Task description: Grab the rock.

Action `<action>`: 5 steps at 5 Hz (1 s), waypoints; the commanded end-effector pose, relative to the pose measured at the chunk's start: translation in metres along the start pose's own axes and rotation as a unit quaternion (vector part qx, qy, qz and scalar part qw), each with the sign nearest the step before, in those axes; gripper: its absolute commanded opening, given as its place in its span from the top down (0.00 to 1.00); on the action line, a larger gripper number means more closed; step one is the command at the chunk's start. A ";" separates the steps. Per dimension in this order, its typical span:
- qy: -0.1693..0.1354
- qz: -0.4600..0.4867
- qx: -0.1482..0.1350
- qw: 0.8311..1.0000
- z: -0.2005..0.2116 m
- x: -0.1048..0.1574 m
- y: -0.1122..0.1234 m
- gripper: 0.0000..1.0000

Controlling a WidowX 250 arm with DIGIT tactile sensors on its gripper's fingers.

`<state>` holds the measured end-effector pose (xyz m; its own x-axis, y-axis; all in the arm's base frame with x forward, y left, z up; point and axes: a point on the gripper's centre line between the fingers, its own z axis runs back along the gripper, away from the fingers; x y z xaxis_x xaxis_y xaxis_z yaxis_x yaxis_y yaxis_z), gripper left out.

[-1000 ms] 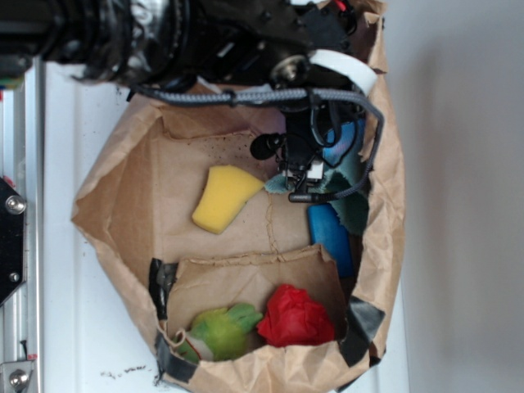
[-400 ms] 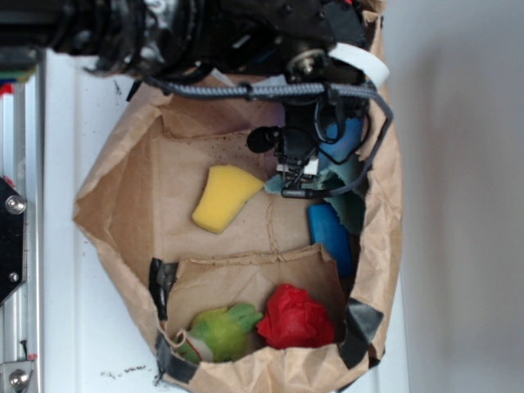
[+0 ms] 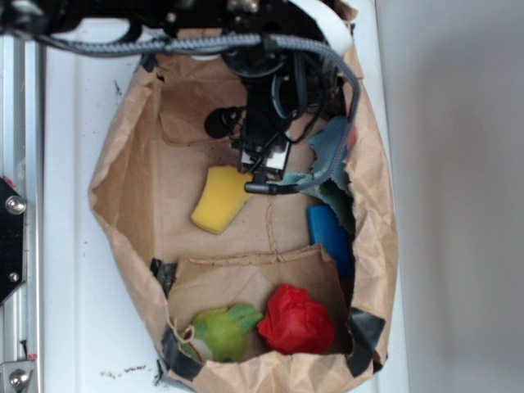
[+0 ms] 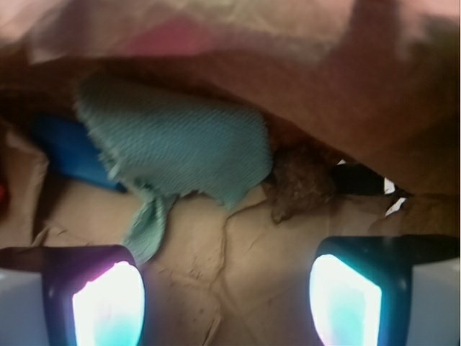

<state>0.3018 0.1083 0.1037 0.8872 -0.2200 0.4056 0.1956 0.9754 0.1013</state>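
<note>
Brown rock (image 4: 299,189) in wrist view, hidden outside

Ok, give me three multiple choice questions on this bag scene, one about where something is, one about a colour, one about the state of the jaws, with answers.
1. In the wrist view, where is the rock relative to the teal cloth?
A. Just right of it
B. Far left of it
C. On top of it

2. What colour is the sponge?
A. Red
B. Yellow
C. Blue

3. How do the jaws of the gripper stand?
A. Shut on the rock
B. Shut on the cloth
C. Open, holding nothing

Answers:
1. A, the dark rough lump sits at the cloth's right edge.
2. B, it is plainly yellow in the exterior view.
3. C, both fingers stand wide apart with bare brown paper between them.
</note>
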 end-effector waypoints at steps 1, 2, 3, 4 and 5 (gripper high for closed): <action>-0.026 0.018 0.068 0.997 0.008 0.010 0.029 0.00; -0.023 0.023 0.096 0.995 -0.001 0.011 0.036 0.00; -0.026 0.029 0.124 0.991 -0.010 0.015 0.042 0.00; -0.034 0.033 0.131 0.990 -0.013 0.019 0.043 0.00; -0.052 0.033 0.131 0.990 -0.016 0.025 0.040 0.00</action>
<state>0.3284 0.1354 0.0812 0.8812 -0.1341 0.4533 0.0132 0.9655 0.2601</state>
